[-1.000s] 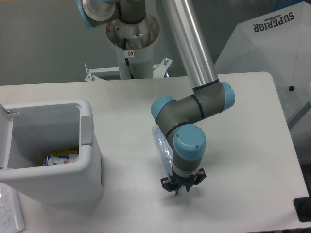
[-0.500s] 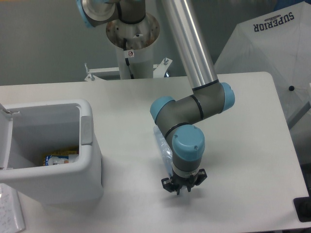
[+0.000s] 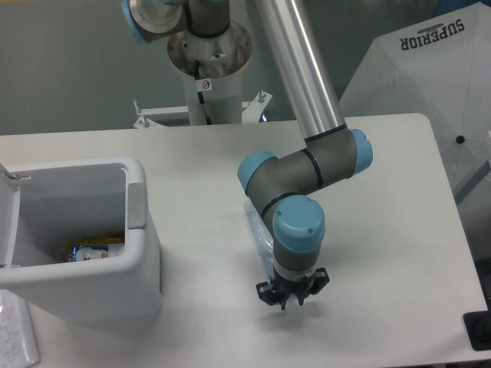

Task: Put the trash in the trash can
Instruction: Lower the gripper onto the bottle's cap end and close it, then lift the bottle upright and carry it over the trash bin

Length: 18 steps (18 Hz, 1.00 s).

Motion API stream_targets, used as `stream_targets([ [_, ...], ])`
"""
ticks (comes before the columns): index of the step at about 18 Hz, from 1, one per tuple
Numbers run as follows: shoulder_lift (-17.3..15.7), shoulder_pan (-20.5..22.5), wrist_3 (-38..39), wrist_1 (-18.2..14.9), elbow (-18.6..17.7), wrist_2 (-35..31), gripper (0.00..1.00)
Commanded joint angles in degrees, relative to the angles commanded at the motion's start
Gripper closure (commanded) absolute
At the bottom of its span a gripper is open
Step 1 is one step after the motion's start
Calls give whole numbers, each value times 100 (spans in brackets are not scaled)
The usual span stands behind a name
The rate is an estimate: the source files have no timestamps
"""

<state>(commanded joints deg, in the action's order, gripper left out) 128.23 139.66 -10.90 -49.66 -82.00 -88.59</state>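
Note:
The crushed clear plastic bottle lies on the white table, running front to back, and its near end is hidden under my wrist. My gripper points nearly straight down and is closing on the bottle's near end. Its fingers show below the flange and are partly open. The white trash can stands at the left with its lid swung open. A yellow and blue packet lies inside it. The tissue wad is out of view.
The arm's base column stands behind the table's far edge. A white umbrella marked SUPERIOR is at the back right. A black object sits at the front right corner. A white sheet lies at the front left.
My wrist and gripper have barely moved. The bottle has shifted slightly right; the trash can has not visibly moved.

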Motion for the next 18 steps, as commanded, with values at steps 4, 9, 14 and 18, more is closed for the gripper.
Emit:
stream_targets([
  [4,-44,9,-17,0,44,18,79],
  [9,-167,9,0,0,97,35,79],
  [14,-377,-9,88,9,413,35,79],
  [18,-659,44,605,79,896,70,79],
])
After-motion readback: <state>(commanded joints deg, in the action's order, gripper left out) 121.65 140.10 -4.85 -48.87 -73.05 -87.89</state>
